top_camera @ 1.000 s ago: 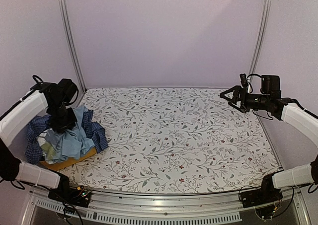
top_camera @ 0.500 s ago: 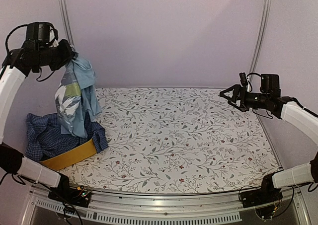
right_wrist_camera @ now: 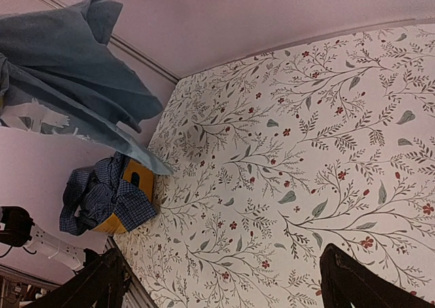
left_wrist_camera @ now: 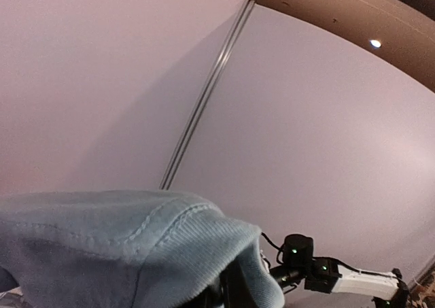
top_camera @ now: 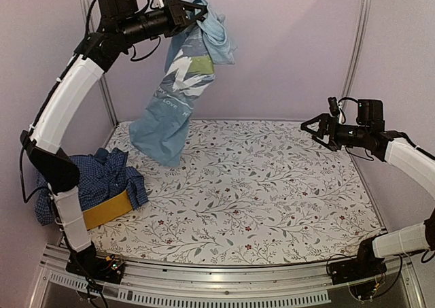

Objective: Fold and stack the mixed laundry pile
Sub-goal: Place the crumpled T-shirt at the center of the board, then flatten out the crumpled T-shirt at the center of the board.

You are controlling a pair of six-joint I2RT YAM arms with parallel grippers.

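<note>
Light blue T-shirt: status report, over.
Left gripper shut on light blue T-shirt, held high, hanging loose. Right gripper open, holding nothing. Checked shirt heaped in yellow basket. Nothing in the way.

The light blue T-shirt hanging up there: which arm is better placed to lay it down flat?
Left, probably. The left fingers are shut on the light blue T-shirt, high over the floral table cover. The right fingers stand open, well off to the side, empty.

Soft, even light; faint shadows; edges bend slightly.
</note>
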